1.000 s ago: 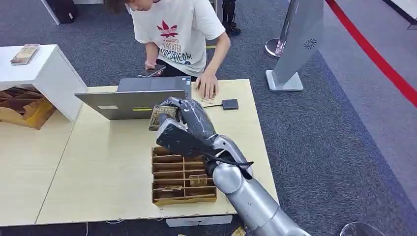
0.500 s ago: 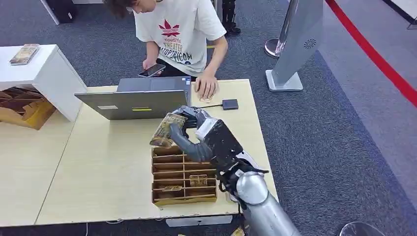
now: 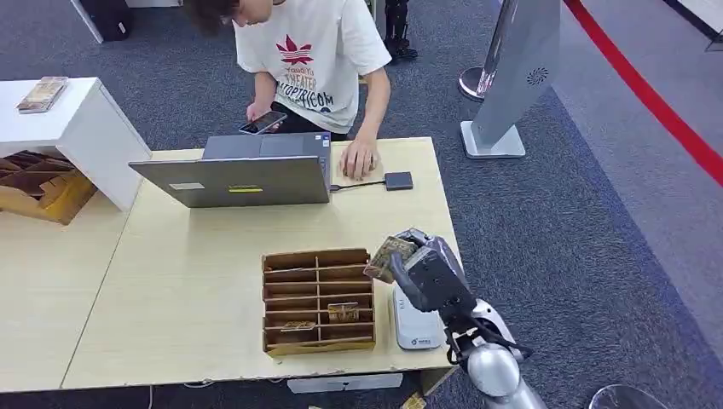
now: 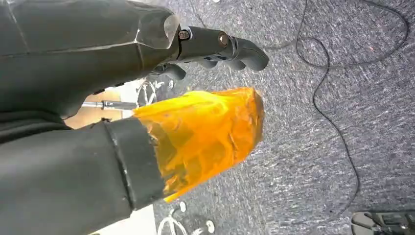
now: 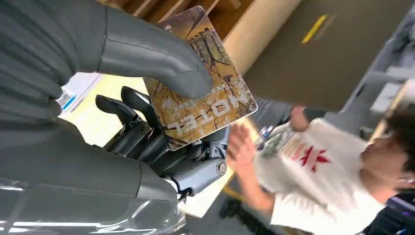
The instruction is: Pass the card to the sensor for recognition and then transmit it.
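My right hand [image 3: 424,271] pinches a brown card [image 3: 389,256] and hovers over the far end of the white sensor [image 3: 415,322], which lies on the table just right of the wooden organizer [image 3: 281,300]. In the right wrist view the thumb [image 5: 151,56] presses the card [image 5: 208,107], printed "MOTEL", against the darker fingers [image 5: 139,129] beneath it. My left hand [image 4: 147,98] hangs over the carpet, holding nothing, with its orange-wrapped thumb apart from the fingers [image 4: 220,44].
A person [image 3: 311,51] leans over the table's far edge with one hand [image 3: 358,158] on the table and a phone in the other. An open laptop [image 3: 234,179] and a small black box [image 3: 398,181] sit at the far side. Two cards [image 3: 344,312] rest in the organizer.
My right hand has carried the card from near the laptop, back over the organizer and to the right, and now holds it above the sensor. The arm has drawn in.
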Action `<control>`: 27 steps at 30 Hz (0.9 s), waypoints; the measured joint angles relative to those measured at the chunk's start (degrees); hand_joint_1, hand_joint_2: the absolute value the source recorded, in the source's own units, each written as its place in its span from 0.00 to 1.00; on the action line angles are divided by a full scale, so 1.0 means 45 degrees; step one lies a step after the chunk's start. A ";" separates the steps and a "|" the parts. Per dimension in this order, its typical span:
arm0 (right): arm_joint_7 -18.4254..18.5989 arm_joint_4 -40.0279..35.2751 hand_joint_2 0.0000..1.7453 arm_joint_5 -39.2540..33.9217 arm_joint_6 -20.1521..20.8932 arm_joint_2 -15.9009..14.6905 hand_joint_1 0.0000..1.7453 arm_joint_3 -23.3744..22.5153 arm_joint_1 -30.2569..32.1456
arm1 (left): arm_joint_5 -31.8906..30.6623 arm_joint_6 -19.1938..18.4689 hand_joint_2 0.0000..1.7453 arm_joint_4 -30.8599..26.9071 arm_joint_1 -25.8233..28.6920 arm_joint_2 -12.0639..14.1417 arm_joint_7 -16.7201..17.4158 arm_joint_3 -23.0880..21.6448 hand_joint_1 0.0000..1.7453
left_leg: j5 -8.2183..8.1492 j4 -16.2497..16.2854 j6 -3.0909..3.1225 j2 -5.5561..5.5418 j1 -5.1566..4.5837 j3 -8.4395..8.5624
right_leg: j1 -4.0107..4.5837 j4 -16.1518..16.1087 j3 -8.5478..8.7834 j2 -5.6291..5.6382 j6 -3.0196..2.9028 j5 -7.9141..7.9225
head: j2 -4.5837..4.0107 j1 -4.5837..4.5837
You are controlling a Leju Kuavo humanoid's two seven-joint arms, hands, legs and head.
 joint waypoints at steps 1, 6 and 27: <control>0.0126 -0.0015 1.00 0.0374 -0.0073 -0.0029 1.00 -0.0044 0.0053 | -0.0063 -0.0005 0.00 0.0000 0.0007 0.0015 0.0005 0.0000 0.00 | 0.0000 0.0000 0.0000 0.0000 0.0000 0.0000 | 0.0000 0.0000 0.0000 0.0001 0.0000 0.0000 | 0.0000 0.0005; 0.0470 -0.0029 1.00 0.1512 -0.0209 -0.0058 1.00 -0.0373 0.0338 | -0.0330 -0.0024 0.00 0.0000 0.0032 0.0058 0.0043 0.0000 0.00 | 0.0001 0.0001 0.0001 0.0000 -0.0001 0.0000 | -0.0001 0.0000 0.0003 0.0001 0.0000 0.0000 | 0.0000 0.0005; 0.1758 0.0710 1.00 0.4953 -0.0636 -0.0092 1.00 -0.0918 0.0574 | -0.0864 -0.0126 0.00 0.0000 0.0027 0.0073 0.0146 -0.0005 0.00 | 0.0001 0.0002 0.0001 0.0001 -0.0002 0.0000 | -0.0003 0.0000 0.0004 0.0001 0.0001 0.0001 | 0.0000 0.0005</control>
